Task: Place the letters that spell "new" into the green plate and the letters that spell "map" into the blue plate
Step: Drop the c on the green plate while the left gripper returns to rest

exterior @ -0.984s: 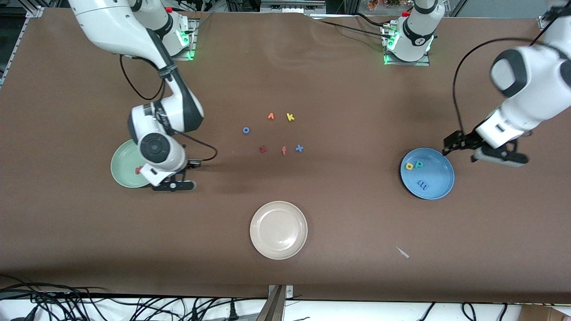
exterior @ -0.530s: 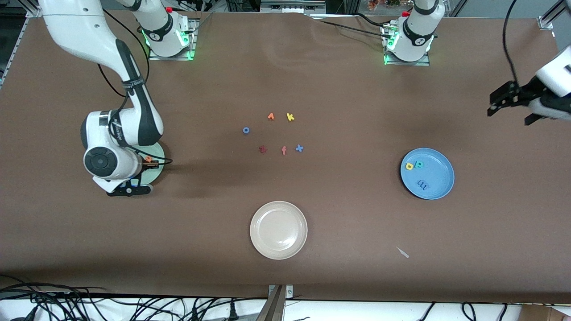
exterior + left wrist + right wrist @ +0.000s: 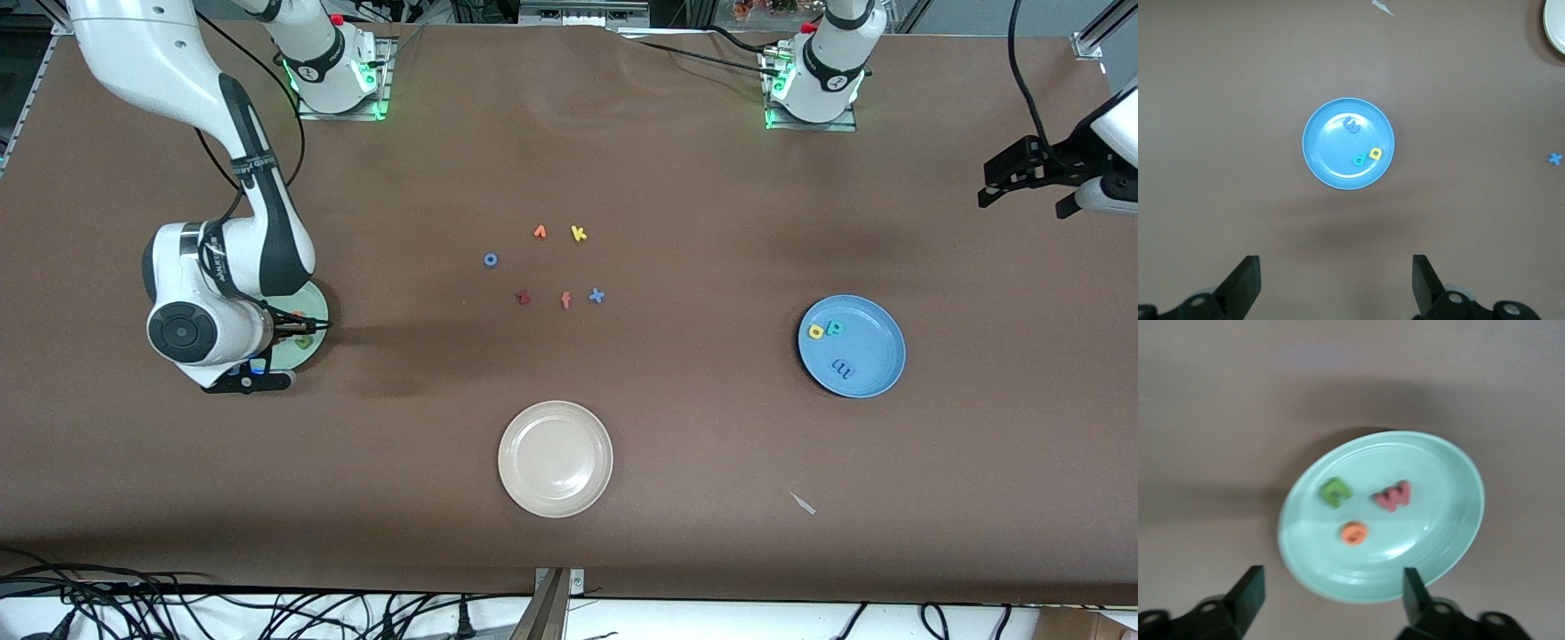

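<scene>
The green plate (image 3: 1431, 540) lies toward the right arm's end of the table, with the green n (image 3: 1335, 491), the pinkish-red w (image 3: 1393, 496) and the orange e (image 3: 1355, 533) in it. My right gripper (image 3: 1331, 597) hangs open just above this green plate (image 3: 318, 307), holding nothing. The blue plate (image 3: 876, 360) toward the left arm's end holds the blue m (image 3: 841, 365), the yellow a (image 3: 816, 332) and the teal p (image 3: 834, 327). My left gripper (image 3: 1021, 209) waits open, high over the table's edge, with the blue plate (image 3: 1331, 160) far below it.
Loose letters lie mid-table: a blue o (image 3: 490, 260), an orange one (image 3: 540, 232), a yellow k (image 3: 579, 234), a dark red z (image 3: 523, 298), a red f (image 3: 565, 300) and a blue x (image 3: 597, 296). A beige-white plate (image 3: 556, 459) sits nearer the front camera, with a small white scrap (image 3: 803, 503) beside it.
My right gripper moved over the green plate, opened and let go of the orange e, which now lies in the plate. The left arm lifted away from the blue plate toward the table's edge.
</scene>
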You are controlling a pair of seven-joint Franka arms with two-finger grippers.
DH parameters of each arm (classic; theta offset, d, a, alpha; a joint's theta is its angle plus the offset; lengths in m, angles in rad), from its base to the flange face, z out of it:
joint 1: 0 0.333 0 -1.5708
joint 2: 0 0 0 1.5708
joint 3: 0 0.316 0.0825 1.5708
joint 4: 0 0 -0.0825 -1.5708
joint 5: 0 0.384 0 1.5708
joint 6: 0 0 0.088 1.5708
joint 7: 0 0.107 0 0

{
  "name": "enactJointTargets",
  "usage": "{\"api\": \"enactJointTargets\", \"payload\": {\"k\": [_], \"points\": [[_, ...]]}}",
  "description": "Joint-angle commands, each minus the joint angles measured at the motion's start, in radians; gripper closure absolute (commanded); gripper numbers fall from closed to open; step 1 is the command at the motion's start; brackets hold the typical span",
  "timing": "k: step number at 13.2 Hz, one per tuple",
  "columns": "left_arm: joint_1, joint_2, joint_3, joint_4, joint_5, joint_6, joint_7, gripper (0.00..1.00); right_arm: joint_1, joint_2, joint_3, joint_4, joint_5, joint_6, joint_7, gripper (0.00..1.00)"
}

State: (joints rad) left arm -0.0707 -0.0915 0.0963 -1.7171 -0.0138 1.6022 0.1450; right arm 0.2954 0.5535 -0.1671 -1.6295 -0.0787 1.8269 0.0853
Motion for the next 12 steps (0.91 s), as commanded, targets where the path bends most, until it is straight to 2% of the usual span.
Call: {"api": "enactJointTargets", "payload": {"k": [1,4,6,9,12], "points": [[0.003,0.027,-0.006,0.048,0.032,-0.031,-0.021,0.00,0.063,-0.001,0.003,0.074,0.024,-0.133,0.010,0.00],[0.002,0.027,-0.007,0.050,0.032,-0.031,-0.022,0.00,0.085,-0.035,0.004,0.141,0.045,-0.245,0.008,0.00],[0.000,0.027,-0.007,0.051,0.034,-0.031,-0.021,0.00,0.082,-0.067,0.000,0.148,0.054,-0.262,-0.004,0.00],[0.003,0.030,-0.006,0.050,0.034,-0.031,-0.019,0.00,0.119,-0.168,-0.008,0.146,0.054,-0.305,-0.012,0.00],[0.003,0.033,-0.006,0.051,0.035,-0.031,-0.019,0.00,0.094,-0.289,0.001,0.128,0.057,-0.348,0.016,0.00]]}}
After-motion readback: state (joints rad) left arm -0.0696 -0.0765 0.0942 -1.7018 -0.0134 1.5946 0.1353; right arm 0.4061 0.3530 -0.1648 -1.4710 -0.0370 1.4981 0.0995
